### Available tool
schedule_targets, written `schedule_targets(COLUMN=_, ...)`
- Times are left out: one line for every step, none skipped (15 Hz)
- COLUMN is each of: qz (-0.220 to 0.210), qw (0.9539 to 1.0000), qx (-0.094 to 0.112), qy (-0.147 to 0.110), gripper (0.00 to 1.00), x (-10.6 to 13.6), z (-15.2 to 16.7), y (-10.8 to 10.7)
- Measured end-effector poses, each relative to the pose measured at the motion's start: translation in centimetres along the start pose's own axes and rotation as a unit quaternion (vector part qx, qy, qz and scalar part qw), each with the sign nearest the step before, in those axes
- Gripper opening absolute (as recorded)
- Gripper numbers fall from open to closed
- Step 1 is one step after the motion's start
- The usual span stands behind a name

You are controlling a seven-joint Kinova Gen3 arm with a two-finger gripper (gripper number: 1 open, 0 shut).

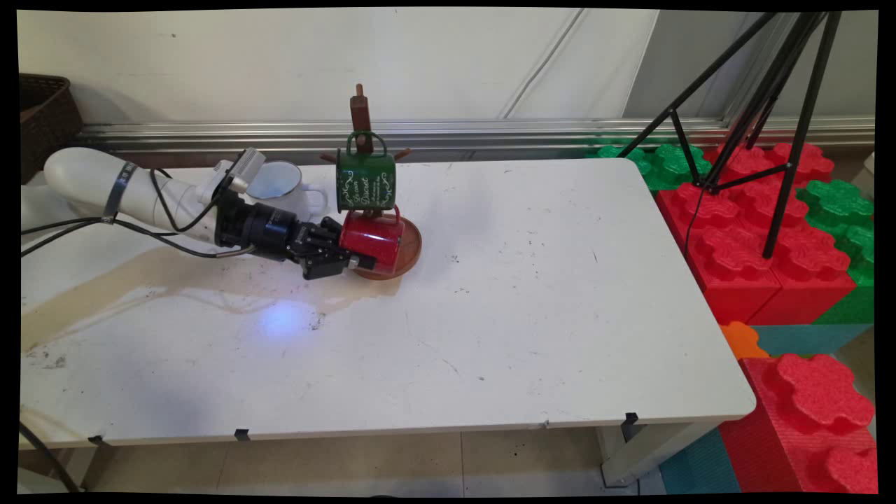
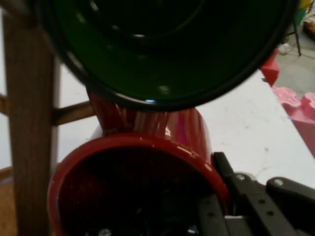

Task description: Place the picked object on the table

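RED MUG: a glossy red mug [image 1: 371, 240] lies tilted on its side low on the wooden mug tree [image 1: 361, 115], over the tree's round brown base [image 1: 413, 245]; in the hand view its open mouth [image 2: 133, 187] faces the camera.
END EFFECTOR: the black end effector [image 1: 350, 253] grips the red mug at its rim, one finger [image 2: 236, 191] outside the wall, the other inside the mouth.
GREEN MUG: a dark green mug [image 1: 365, 178] with pale lettering hangs on the tree just above the red one, nearly touching it.
HIDDEN: the finger inside the red mug is lost in the dark interior; the peg carrying the red mug cannot be made out; a white mug [image 1: 283, 183] behind the arm is partly covered.
SURFACE: a white table [image 1: 532, 315], scuffed, with the arm's tan shadow at its left.
ROOM: pale wall, a black tripod [image 1: 770, 105], red and green foam blocks [image 1: 756, 238] at the right, a dark basket [image 1: 42, 112] at the far left.
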Motion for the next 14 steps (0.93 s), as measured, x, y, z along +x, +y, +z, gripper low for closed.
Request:
schedule_targets(qz=0.001, qw=1.0, qx=-0.004, qy=0.0, gripper=0.0, x=0.0, z=-0.1, y=0.3)
schedule_targets(qz=0.001, qw=1.0, qx=-0.007, qy=0.0, gripper=0.0, x=0.1, z=-0.1, y=0.5)
schedule_targets(qz=0.002, qw=0.9999, qx=-0.013, qy=-0.001, gripper=0.0, x=0.1, z=-0.2, y=0.9)
schedule_targets(qz=0.002, qw=0.9999, qx=-0.017, qy=-0.001, gripper=0.0, x=0.1, z=-0.3, y=1.2)
schedule_targets(qz=0.002, qw=0.9998, qx=-0.019, qy=-0.001, gripper=0.0, x=0.2, z=-0.4, y=1.4)
schedule_targets(qz=0.003, qw=0.9998, qx=-0.022, qy=-0.002, gripper=0.0, x=0.2, z=-0.5, y=1.6)
schedule_targets(qz=0.003, qw=0.9997, qx=-0.024, qy=-0.002, gripper=0.0, x=0.2, z=-0.6, y=1.8)
schedule_targets(qz=0.004, qw=0.9996, qx=-0.027, qy=-0.004, gripper=0.0, x=0.2, z=-0.8, y=2.0)
schedule_targets(qz=0.004, qw=0.9996, qx=-0.029, qy=-0.004, gripper=0.0, x=0.2, z=-0.9, y=2.2)
schedule_targets(qz=0.006, qw=0.9995, qx=-0.032, qy=-0.007, gripper=0.0, x=0.2, z=-1.1, y=2.4)
schedule_targets(qz=0.007, qw=0.9994, qx=-0.033, qy=-0.008, gripper=0.0, x=0.1, z=-1.3, y=2.6)
schedule_targets(qz=0.011, qw=0.9992, qx=-0.036, qy=-0.014, gripper=0.0, x=0.1, z=-1.7, y=2.9)
schedule_targets(qz=0.016, qw=0.999, qx=-0.037, qy=-0.018, gripper=0.0, x=0.1, z=-2.1, y=3.1)
schedule_targets(qz=0.02, qw=0.9988, qx=-0.038, qy=-0.022, gripper=0.0, x=0.1, z=-2.5, y=3.3)
